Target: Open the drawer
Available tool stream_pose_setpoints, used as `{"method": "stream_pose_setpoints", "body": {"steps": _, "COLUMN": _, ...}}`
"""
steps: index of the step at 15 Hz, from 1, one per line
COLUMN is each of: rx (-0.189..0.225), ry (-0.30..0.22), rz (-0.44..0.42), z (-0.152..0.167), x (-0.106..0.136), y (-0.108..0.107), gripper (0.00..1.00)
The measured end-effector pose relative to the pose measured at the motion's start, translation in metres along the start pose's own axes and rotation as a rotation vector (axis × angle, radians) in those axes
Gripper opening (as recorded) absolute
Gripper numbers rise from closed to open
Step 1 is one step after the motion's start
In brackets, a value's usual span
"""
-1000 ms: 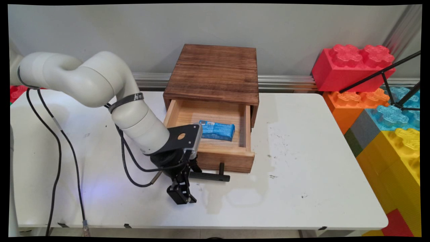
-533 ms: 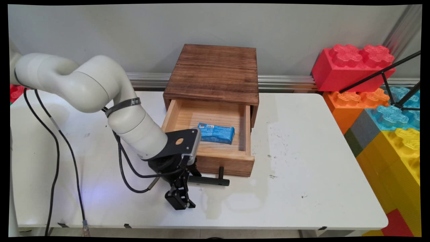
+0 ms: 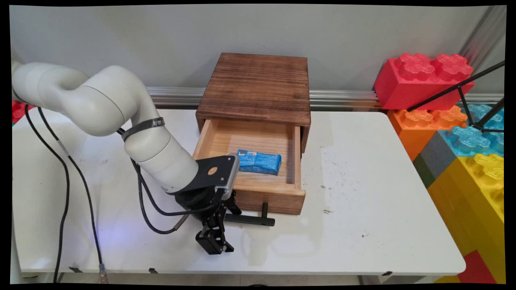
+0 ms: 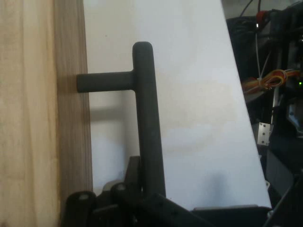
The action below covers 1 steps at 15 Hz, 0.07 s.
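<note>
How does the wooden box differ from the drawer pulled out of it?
The box is dark, scorched-looking wood; the drawer is pale wood. The box stands closed on top at the table's far side; the drawer is open-topped, pulled out toward the near side, with a blue packet inside. Only the drawer has a black handle, where the claw sits. Both are wooden and rectangular.

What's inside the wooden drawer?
The open drawer holds one blue packet, lying flat near the front. The rest of the floor that shows is bare wood. The arm's black wrist covers the front left corner, so that spot can't be checked.
</note>
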Motion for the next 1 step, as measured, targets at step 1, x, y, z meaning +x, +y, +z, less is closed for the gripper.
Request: {"method": "stream_pose_setpoints", "body": {"steps": 1, "rx": -0.001, "ry": 0.003, "rz": 0.001, "z": -0.0017, "x": 0.0006, "y": 0.0005, "gripper": 1.0}}
